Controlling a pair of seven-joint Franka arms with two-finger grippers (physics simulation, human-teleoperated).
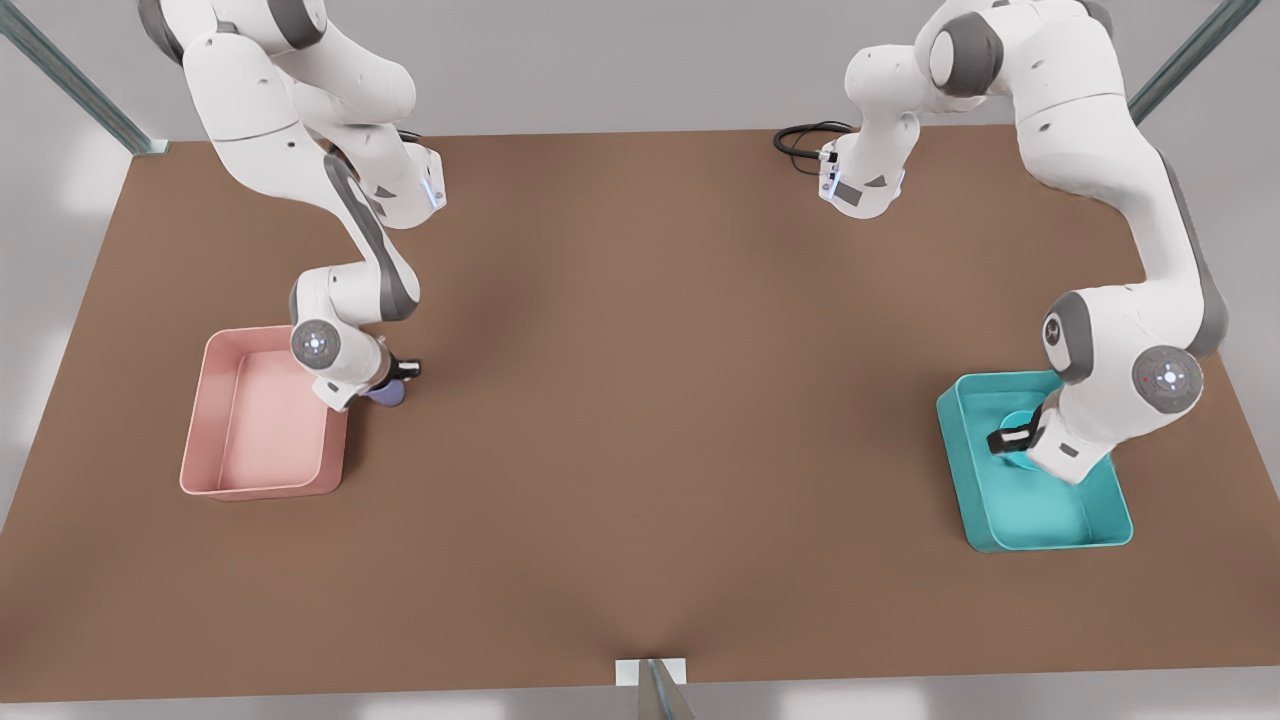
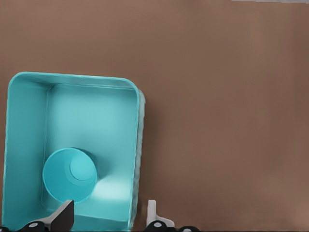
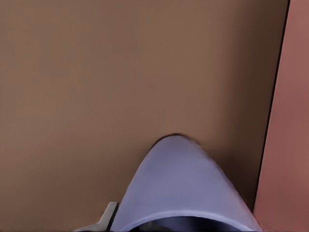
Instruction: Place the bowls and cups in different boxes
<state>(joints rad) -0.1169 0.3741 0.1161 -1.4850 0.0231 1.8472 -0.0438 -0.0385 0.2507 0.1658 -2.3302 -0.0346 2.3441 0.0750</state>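
The teal bowl lies inside the teal box. My left gripper hangs open just above it, one finger over the bowl's rim and the other over the box wall. In the front view this gripper partly covers the bowl in the teal box on the front view's right. My right gripper is shut on the lavender cup, close beside the pink box and outside its wall. In the right wrist view, the cup sits near the pink box.
A brown table carries both boxes, pink at the front view's left and teal at its right. A black cable loops at the far edge by the left arm. Open tabletop lies between the two boxes.
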